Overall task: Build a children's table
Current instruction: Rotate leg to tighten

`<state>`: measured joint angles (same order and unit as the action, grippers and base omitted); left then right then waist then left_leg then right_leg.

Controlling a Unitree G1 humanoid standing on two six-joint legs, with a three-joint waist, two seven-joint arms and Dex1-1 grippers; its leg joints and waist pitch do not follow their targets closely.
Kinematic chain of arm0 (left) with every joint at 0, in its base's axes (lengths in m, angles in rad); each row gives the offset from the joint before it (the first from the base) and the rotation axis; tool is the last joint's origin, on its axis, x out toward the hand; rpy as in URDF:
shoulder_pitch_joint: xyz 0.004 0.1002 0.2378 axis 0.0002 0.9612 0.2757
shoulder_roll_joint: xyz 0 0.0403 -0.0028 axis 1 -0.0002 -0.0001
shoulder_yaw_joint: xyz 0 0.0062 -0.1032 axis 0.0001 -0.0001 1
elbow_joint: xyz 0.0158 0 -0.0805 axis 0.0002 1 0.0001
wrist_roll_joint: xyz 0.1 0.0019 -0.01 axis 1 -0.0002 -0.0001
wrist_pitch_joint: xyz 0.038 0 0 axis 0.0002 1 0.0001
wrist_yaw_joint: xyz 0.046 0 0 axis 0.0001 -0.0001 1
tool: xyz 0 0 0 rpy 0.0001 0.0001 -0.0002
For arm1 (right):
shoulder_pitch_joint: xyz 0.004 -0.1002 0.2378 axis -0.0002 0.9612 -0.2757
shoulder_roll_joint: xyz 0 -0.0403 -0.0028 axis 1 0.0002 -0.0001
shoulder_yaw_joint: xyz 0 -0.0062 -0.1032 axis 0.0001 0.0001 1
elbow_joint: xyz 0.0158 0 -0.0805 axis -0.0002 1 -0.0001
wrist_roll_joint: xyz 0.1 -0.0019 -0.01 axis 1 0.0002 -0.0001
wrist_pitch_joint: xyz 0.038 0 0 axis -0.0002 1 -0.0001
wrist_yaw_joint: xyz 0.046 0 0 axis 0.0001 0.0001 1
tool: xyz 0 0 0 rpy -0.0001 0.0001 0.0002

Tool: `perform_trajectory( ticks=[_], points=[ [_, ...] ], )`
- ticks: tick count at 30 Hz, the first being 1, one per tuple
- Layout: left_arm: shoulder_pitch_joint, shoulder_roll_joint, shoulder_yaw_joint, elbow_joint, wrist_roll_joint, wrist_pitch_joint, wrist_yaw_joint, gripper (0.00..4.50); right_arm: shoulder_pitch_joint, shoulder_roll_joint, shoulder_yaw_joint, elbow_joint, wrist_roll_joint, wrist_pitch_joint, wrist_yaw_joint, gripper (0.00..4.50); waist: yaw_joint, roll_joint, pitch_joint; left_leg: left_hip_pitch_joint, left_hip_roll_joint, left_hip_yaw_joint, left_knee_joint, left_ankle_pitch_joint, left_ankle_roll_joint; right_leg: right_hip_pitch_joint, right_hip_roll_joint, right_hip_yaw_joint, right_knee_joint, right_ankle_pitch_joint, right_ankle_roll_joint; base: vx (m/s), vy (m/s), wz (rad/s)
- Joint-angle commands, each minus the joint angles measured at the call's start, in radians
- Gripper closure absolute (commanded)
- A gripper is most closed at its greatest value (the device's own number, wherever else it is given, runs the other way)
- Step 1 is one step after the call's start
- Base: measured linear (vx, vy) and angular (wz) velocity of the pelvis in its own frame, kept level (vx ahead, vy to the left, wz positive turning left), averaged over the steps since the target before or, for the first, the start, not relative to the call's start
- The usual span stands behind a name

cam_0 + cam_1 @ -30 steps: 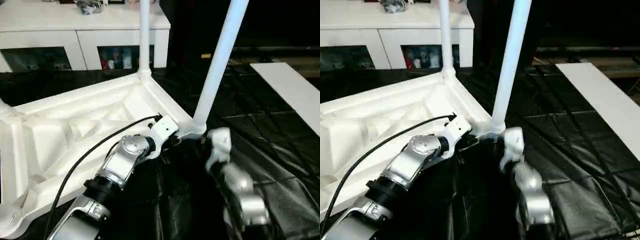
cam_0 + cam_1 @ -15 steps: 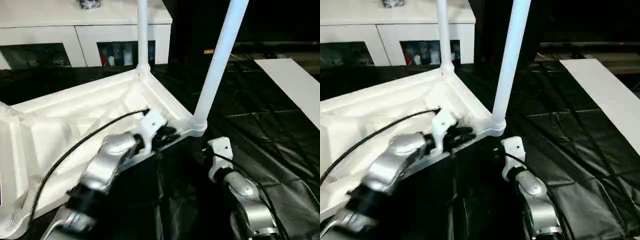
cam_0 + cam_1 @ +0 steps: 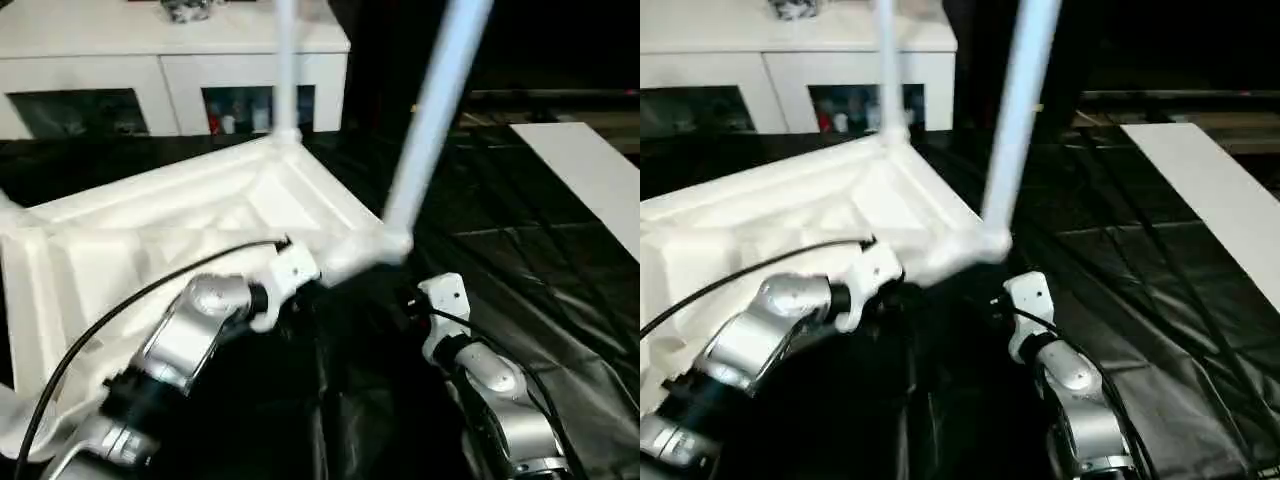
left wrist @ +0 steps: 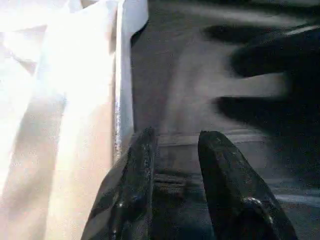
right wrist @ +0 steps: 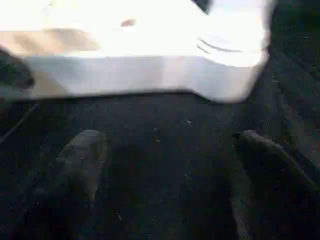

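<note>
White tabletop [image 3: 150, 230] — black floor covering [image 3: 520, 270]

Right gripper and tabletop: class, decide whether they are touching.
Apart. In the right wrist view, the right gripper has its fingers spread over black floor covering, with a dark strip between them and the tabletop.

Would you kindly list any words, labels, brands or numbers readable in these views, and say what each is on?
None can be read.
The tabletop, its legs and both grippers carry no print.
The small items behind the cabinet glass are too blurred to read.
</note>
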<state>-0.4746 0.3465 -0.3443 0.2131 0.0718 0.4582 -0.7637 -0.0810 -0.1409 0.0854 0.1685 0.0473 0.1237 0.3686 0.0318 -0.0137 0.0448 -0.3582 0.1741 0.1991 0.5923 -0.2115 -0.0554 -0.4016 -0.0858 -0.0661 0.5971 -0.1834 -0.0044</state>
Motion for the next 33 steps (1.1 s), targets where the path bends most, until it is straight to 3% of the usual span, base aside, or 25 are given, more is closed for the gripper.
perform_trajectory(
  ticks=[1, 5, 8, 9, 13, 14, 16, 19, 23, 24, 25, 26, 27, 28, 29, 30, 31, 32, 33],
  points=[
    [-0.003, -0.002, 0.010, 0.033, 0.026, 0.047, 0.071, 2.91, 0.005, -0.006, -0.004, -0.020, 0.005, 0.006, -0.004, 0.00, 0.003, 0.004, -0.045, -0.001, 0.059, -0.034, -0.086, -0.228, 0.014, 0.052, -0.067, 0.053, -0.072, -0.239, -0.195, 0.000, 0.000, 0.00],
    [-0.010, -0.023, 0.023, 0.049, 0.048, 0.025, 0.108, 2.91, 0.006, -0.007, -0.002, -0.021, 0.002, 0.003, -0.005, 0.00, 0.005, 0.004, -0.047, 0.005, 0.058, -0.032, -0.082, -0.220, 0.023, 0.042, -0.065, 0.055, -0.078, -0.248, -0.192, 0.000, 0.000, 0.00],
    [0.004, -0.057, 0.049, 0.027, 0.024, -0.064, 0.135, 2.91, 0.010, -0.008, 0.000, -0.023, -0.001, -0.005, -0.004, 0.00, 0.008, 0.005, -0.050, 0.005, 0.059, -0.032, -0.081, -0.212, 0.029, 0.043, -0.064, 0.054, -0.075, -0.221, -0.198, 0.000, 0.000, 0.00],
    [0.014, -0.062, 0.054, 0.011, 0.008, -0.090, 0.130, 2.91, 0.012, -0.008, 0.001, -0.025, -0.002, -0.008, -0.005, 0.00, 0.008, 0.005, -0.049, -0.001, 0.059, -0.033, -0.081, -0.202, 0.034, 0.046, -0.065, 0.053, -0.074, -0.204, -0.204, 0.000, 0.000, 0.00],
    [0.131, -0.084, 0.115, -0.133, -0.119, -0.150, 0.089, 2.91, 0.027, -0.004, 0.003, -0.043, 0.003, -0.028, -0.002, 0.00, 0.010, 0.008, -0.054, -0.003, 0.063, -0.034, -0.079, -0.175, 0.042, 0.050, -0.068, 0.052, -0.062, -0.132, -0.234, 0.000, 0.000, 0.00],
    [0.160, -0.089, 0.133, -0.162, -0.138, -0.158, 0.093, 2.91, 0.031, -0.003, 0.005, -0.050, 0.004, -0.034, 0.000, 0.00, 0.011, 0.015, -0.054, 0.000, 0.063, -0.030, -0.076, -0.162, 0.053, 0.046, -0.063, 0.052, -0.058, -0.088, -0.251, 0.000, 0.000, 0.00],
    [0.261, -0.100, 0.193, -0.248, -0.170, -0.208, 0.129, 2.91, 0.042, -0.005, 0.015, -0.068, 0.001, -0.061, 0.010, 0.00, 0.009, 0.011, -0.057, -0.004, 0.065, -0.031, -0.075, -0.149, 0.065, 0.052, -0.064, 0.051, -0.053, -0.049, -0.257, 0.000, 0.000, 0.00],
    [0.325, -0.124, 0.244, -0.288, -0.174, -0.243, 0.194, 2.91, 0.050, -0.001, 0.015, -0.087, 0.015, -0.057, 0.019, 0.00, 0.007, 0.014, -0.050, -0.003, 0.062, -0.028, -0.078, -0.192, 0.072, 0.046, -0.059, 0.050, -0.067, -0.126, -0.237, 0.000, 0.000, 0.00],
    [0.386, -0.170, 0.321, -0.334, -0.207, -0.211, 0.281, 2.91, 0.054, 0.009, 0.006, -0.119, 0.029, -0.055, 0.012, 0.00, 0.010, 0.013, -0.043, 0.006, 0.064, -0.028, -0.084, -0.271, 0.040, 0.034, -0.057, 0.054, -0.082, -0.251, -0.194, 0.000, 0.000, 0.00],
    [0.403, -0.174, 0.331, -0.352, -0.214, -0.211, 0.300, 2.91, 0.057, 0.014, 0.004, -0.127, 0.031, -0.052, 0.006, 0.00, 0.009, -0.007, -0.042, 0.004, 0.064, -0.027, -0.084, -0.275, 0.041, 0.035, -0.056, 0.054, -0.083, -0.262, -0.187, 0.000, 0.000, 0.00],
    [0.403, -0.174, 0.331, -0.352, -0.214, -0.211, 0.300, 2.91, 0.057, 0.014, 0.004, -0.127, 0.031, -0.052, 0.006, 0.00, 0.013, 0.000, -0.042, 0.001, 0.064, -0.031, -0.085, -0.273, 0.040, 0.037, -0.060, 0.055, -0.079, -0.270, -0.184, 0.000, 0.000, 0.00],
    [0.405, -0.183, 0.339, -0.357, -0.217, -0.207, 0.320, 2.91, 0.056, 0.019, 0.005, -0.127, 0.032, -0.047, 0.000, 0.00, 0.014, 0.006, -0.042, -0.002, 0.064, -0.031, -0.084, -0.236, 0.040, 0.031, -0.056, 0.055, -0.081, -0.253, -0.168, 0.000, 0.000, 0.00],
    [0.404, -0.184, 0.340, -0.357, -0.218, -0.207, 0.323, 2.91, 0.056, 0.019, 0.005, -0.127, 0.032, -0.047, 0.000, 0.00, 0.013, 0.005, -0.048, -0.014, 0.059, -0.028, -0.073, -0.099, 0.074, 0.028, -0.047, 0.052, -0.070, -0.094, -0.196, 0.000, 0.000, 0.00],
    [0.398, -0.189, 0.343, -0.353, -0.219, -0.206, 0.328, 2.91, 0.054, 0.020, 0.006, -0.126, 0.032, -0.045, 0.000, 0.00, 0.014, 0.003, -0.052, -0.018, 0.055, -0.024, -0.064, -0.024, 0.106, 0.022, -0.043, 0.049, -0.065, -0.004, -0.218, 0.000, 0.000, 0.00],
    [0.387, -0.198, 0.348, -0.350, -0.216, -0.212, 0.339, 2.91, 0.051, 0.021, 0.007, -0.127, 0.032, -0.041, 0.002, 0.00, 0.013, 0.003, -0.069, -0.033, 0.036, -0.018, -0.034, 0.192, 0.197, 0.009, -0.029, 0.038, -0.043, 0.246, -0.271, 0.000, 0.000, 0.00],
    [0.382, -0.201, 0.351, -0.349, -0.216, -0.210, 0.344, 2.91, 0.048, 0.022, 0.007, -0.129, 0.033, -0.038, 0.002, 0.00, 0.016, 0.002, -0.094, -0.050, 0.010, -0.015, 0.001, 0.427, 0.300, -0.009, -0.011, 0.023, -0.025, 0.520, -0.302, -0.058, 0.013, 0.01],
    [0.382, -0.201, 0.351, -0.349, -0.216, -0.210, 0.344, 2.91, 0.048, 0.022, 0.007, -0.129, 0.033, -0.038, 0.002, 0.00, 0.016, 0.002, -0.094, -0.050, 0.010, -0.015, 0.001, 0.427, 0.300, -0.009, -0.011, 0.023, -0.025, 0.520, -0.302, -0.058, 0.013, 0.01],
    [0.376, -0.204, 0.355, -0.350, -0.213, -0.196, 0.355, 2.91, 0.045, 0.022, 0.008, -0.132, 0.033, -0.033, 0.003, 0.00, 0.022, 0.009, -0.120, -0.084, -0.008, -0.027, 0.032, 0.603, 0.390, -0.036, 0.001, -0.003, -0.018, 0.721, -0.309, -0.110, 0.016, 0.03],
    [0.376, -0.204, 0.355, -0.350, -0.212, -0.196, 0.356, 2.91, 0.045, 0.022, 0.008, -0.132, 0.033, -0.033, 0.003, 0.00, 0.020, 0.008, -0.120, -0.105, -0.011, -0.025, 0.041, 0.581, 0.416, -0.058, 0.012, -0.015, -0.034, 0.655, -0.301, -0.168, 0.015, 0.03]
  ],
)
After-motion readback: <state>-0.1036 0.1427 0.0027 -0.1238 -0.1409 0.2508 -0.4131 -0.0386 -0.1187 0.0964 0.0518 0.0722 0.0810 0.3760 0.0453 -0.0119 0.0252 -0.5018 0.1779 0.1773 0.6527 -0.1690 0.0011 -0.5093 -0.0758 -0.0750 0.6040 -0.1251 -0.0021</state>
